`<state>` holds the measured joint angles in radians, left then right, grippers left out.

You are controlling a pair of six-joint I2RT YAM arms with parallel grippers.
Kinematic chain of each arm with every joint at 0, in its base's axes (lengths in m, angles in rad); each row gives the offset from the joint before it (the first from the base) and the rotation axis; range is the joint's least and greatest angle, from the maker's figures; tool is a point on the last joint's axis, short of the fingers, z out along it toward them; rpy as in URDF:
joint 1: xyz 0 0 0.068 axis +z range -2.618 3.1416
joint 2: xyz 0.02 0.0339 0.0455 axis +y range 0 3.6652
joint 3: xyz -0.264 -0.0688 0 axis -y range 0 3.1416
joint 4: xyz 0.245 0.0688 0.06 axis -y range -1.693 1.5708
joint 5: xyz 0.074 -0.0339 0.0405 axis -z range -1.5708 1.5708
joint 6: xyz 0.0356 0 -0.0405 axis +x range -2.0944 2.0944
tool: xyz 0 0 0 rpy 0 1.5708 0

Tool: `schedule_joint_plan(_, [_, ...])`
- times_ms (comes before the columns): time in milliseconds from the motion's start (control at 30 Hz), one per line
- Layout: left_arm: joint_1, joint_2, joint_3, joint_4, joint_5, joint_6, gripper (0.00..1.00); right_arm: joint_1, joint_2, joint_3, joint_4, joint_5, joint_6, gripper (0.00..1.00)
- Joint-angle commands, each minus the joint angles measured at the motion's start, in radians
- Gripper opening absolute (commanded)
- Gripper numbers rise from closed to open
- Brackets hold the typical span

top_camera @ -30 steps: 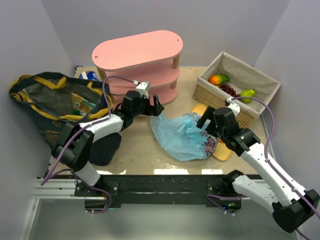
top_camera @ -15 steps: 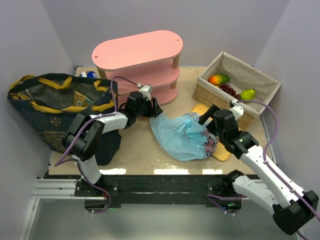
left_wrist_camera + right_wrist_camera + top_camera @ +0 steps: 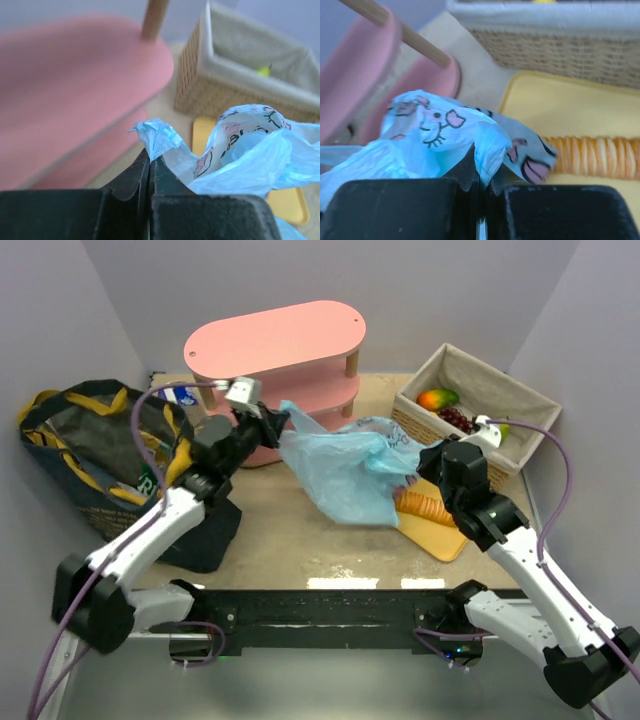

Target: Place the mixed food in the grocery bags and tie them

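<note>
Bag position: you have the light-blue plastic carrier bag (image 3: 345,465) raised off the tabletop (image 3: 280,540), stretched between both arms in front of the pink shelf (image 3: 275,340).
Left tool (image 3: 149,165): jaws pressed fully together, pinching a twisted corner of the bag's rim.
Right tool (image 3: 479,170): jaws closed on the opposite edge of the film, just above the bread (image 3: 600,155).
Done so far: the denim tote (image 3: 95,475) stands at the left with some packaging showing inside it; its yellow handles lie loose and untied.
Left to do: the bread lies on the yellow board (image 3: 450,538), outside the carrier bag. The mango (image 3: 437,398), grapes (image 3: 458,419) and pear (image 3: 497,427) sit in the wicker basket (image 3: 470,365). Neither bag is tied. You look to be around the middle of the job, opening the second bag for loading.
Hard to make out: you cannot tell whether the carrier bag holds anything. The tote's contents are mostly in shadow. The right arm partly covers the pear.
</note>
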<state>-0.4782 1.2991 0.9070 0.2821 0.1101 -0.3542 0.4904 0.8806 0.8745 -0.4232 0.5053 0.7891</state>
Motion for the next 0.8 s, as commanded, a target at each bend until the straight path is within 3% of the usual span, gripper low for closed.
schedule_joint_plan(0, [0.010, -0.269, -0.051, -0.043, -0.329, 0.127, 0.00, -0.004, -0.019, 0.061, 0.050, 0.087, -0.116, 0.00])
schedule_joint_plan(133, [0.007, -0.405, -0.079, -0.095, -0.440, 0.178, 0.00, -0.006, 0.004, -0.015, 0.092, 0.085, -0.128, 0.00])
schedule_joint_plan(267, [0.007, -0.465, -0.091, -0.155, -0.316, 0.211, 0.00, -0.004, 0.063, -0.072, 0.064, 0.062, -0.097, 0.02])
schedule_joint_plan(367, [0.007, -0.472, -0.120, -0.190, -0.138, 0.317, 0.00, -0.006, 0.077, -0.072, 0.093, -0.057, -0.161, 0.35])
schedule_joint_plan(400, [0.006, -0.477, -0.131, -0.202, -0.115, 0.345, 0.00, -0.006, 0.074, -0.068, 0.103, -0.100, -0.216, 0.60])
schedule_joint_plan(433, [-0.023, -0.484, -0.149, -0.192, -0.083, 0.350, 0.00, -0.003, 0.066, -0.049, 0.113, -0.166, -0.250, 0.72])
schedule_joint_plan(500, [-0.060, -0.515, -0.224, -0.111, -0.038, 0.403, 0.00, -0.004, 0.044, -0.025, 0.100, -0.205, -0.290, 0.86])
schedule_joint_plan(567, [-0.091, -0.526, -0.247, -0.086, 0.026, 0.412, 0.00, -0.003, -0.024, 0.015, 0.089, -0.189, -0.306, 0.86])
schedule_joint_plan(633, [-0.106, -0.532, -0.253, -0.080, 0.058, 0.432, 0.00, -0.003, -0.078, 0.027, 0.136, -0.227, -0.349, 0.77])
schedule_joint_plan(667, [-0.114, -0.537, -0.266, -0.066, 0.066, 0.440, 0.00, -0.001, -0.121, 0.026, 0.212, -0.305, -0.359, 0.64])
schedule_joint_plan(767, [-0.129, -0.547, -0.290, -0.038, 0.091, 0.439, 0.00, -0.003, -0.105, 0.044, 0.331, -0.463, -0.324, 0.42])
